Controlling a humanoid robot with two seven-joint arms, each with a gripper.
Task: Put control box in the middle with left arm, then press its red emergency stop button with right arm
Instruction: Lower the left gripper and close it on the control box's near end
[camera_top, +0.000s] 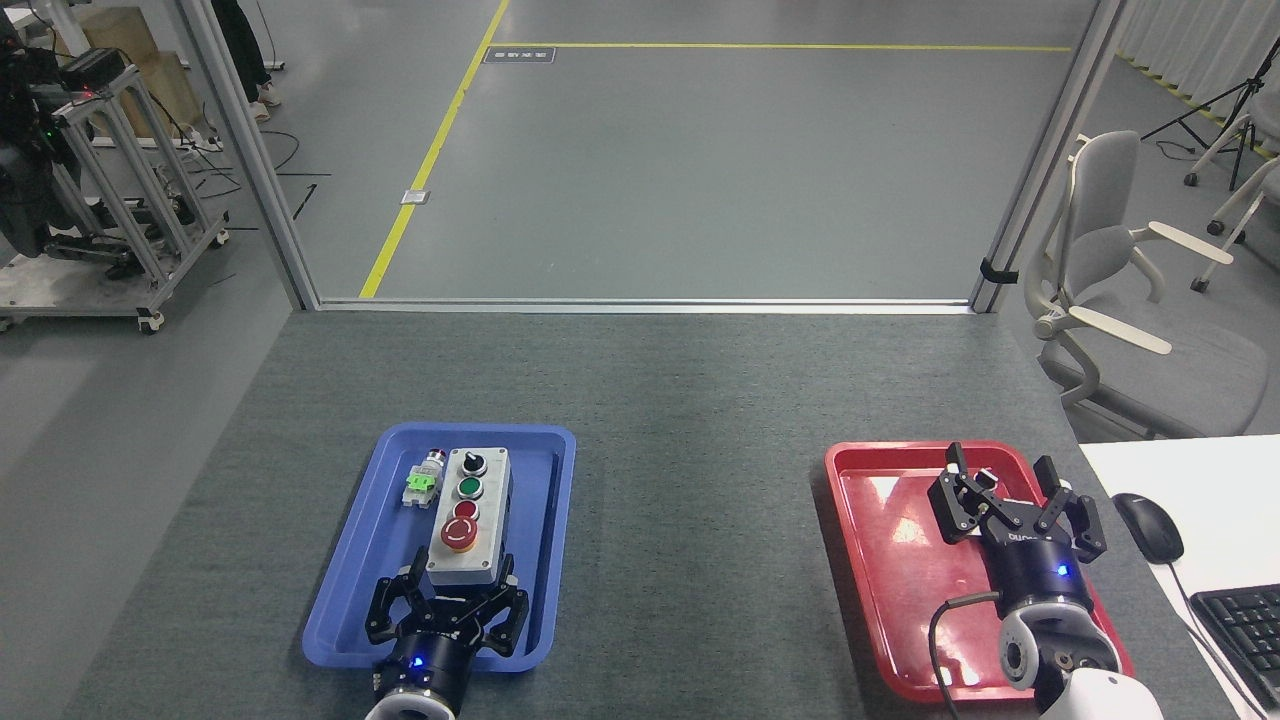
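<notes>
left gripper (459, 582): my fingers spread wide, straddling the near end of the box
control box (468, 514): just ahead, in blue tray (545, 600)
in the way: loose switch part (423, 479) beside box's far left
right gripper (1010, 487): fingers apart, empty, over red tray (880, 560)

Grey control box (467, 517) in blue tray (545, 560)

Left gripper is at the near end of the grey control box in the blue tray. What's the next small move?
Probably close the left gripper: its open fingers straddle the near end of the light grey control box, which lies in the blue plastic tray, not mid-table.
</notes>
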